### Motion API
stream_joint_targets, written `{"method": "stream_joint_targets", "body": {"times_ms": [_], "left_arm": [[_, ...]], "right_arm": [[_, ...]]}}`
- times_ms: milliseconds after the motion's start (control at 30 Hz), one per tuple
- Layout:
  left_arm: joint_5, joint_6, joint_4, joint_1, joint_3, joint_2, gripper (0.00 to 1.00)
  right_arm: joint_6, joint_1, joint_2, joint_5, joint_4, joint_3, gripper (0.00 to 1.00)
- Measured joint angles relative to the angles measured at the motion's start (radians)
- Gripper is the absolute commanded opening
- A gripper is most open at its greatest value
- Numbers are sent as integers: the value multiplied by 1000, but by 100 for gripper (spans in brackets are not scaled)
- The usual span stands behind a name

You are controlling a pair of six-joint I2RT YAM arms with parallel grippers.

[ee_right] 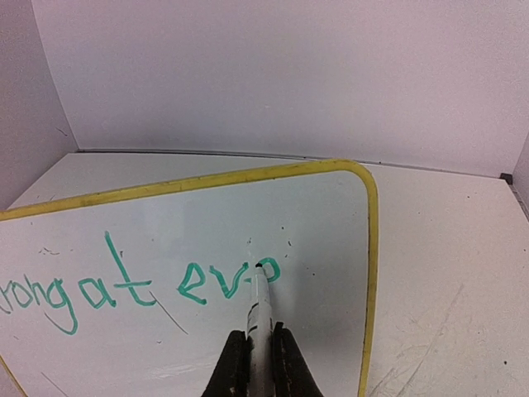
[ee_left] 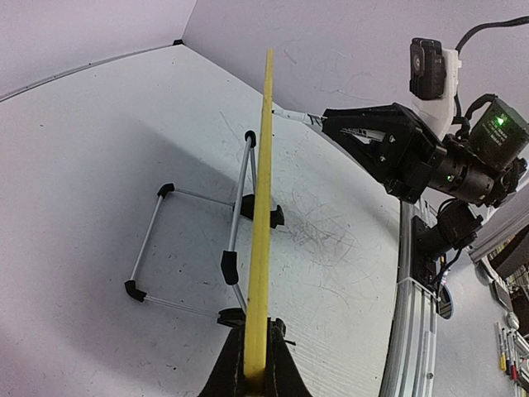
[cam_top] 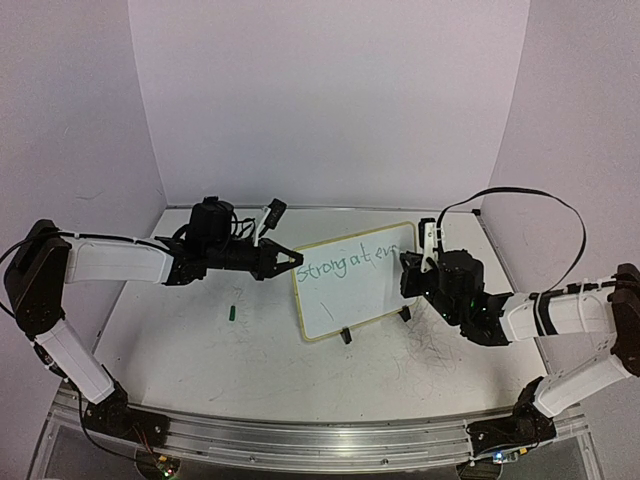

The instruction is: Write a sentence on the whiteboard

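Green lettering (ee_right: 136,287) could be skewed if the whiteboard (cam_top: 350,295), clamped by the left gripper (cam_top: 290,262), slipped under the right gripper's (ee_right: 260,357) clamped marker (ee_right: 259,306).

Small green cap (cam_top: 232,312) on white table (cam_top: 180,350)

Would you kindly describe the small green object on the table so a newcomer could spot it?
Find the whiteboard standing mid-table. Left of its lower left corner, on the table, lies a small dark green piece, perhaps a marker cap. The only other green is writing on the board; this lies loose on the tabletop.
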Motion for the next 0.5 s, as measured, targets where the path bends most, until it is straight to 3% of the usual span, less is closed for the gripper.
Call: {"method": "stream_joint_targets", "body": {"times_ms": [500], "left_arm": [[0,-8,-1,0,0,0,0]], "right_arm": [[36,0,0,-4,-26,-2,0]]}}
